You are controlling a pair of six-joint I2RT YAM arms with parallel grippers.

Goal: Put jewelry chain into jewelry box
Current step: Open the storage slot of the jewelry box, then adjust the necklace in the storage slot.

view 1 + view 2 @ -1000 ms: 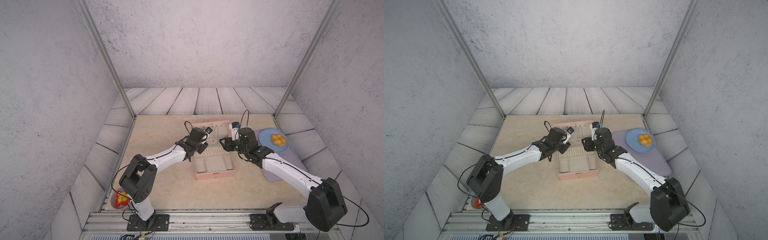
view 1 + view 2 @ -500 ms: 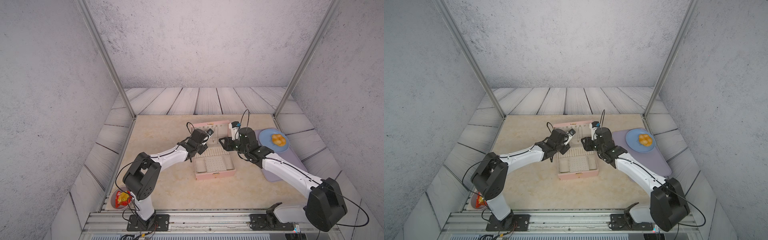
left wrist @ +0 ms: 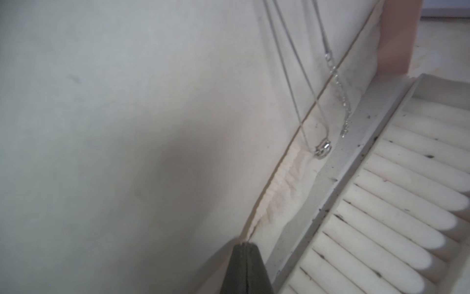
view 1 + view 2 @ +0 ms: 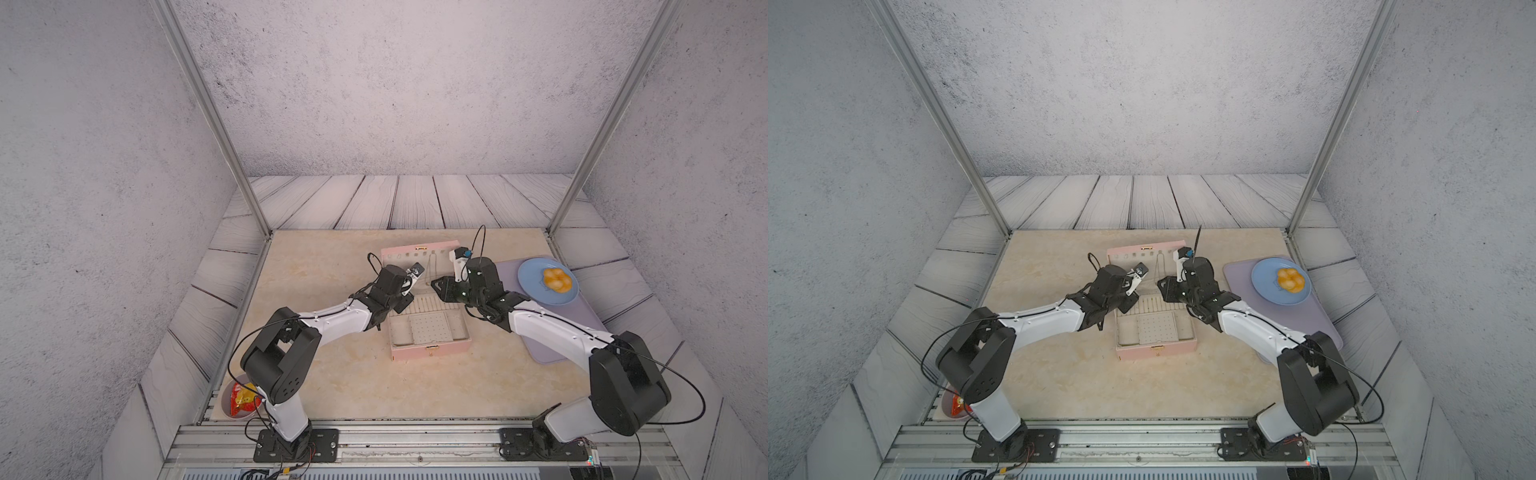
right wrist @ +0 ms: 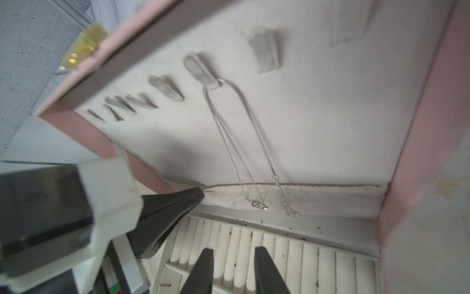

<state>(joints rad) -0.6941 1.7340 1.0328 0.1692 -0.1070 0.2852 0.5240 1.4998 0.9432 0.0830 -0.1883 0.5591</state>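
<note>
The jewelry chain [image 5: 259, 204] hung from a hook [image 5: 201, 68] inside the jewelry box [image 4: 430, 351] lid. The left jaws were shut and the right jaws narrowly parted. Both stood near the chain without touching it.

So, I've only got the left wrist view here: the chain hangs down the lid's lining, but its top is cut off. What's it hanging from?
Observer: The chain is looped over a hook on the lid; the right wrist view shows it.
Operator: And the other arm? I can't see it at all.
Observer: The right gripper hangs open above the ring slots, holding nothing.
Operator: Anything besides the box out there?
Observer: In both top views a blue plate sits on a lilac mat, beside the box.
</note>
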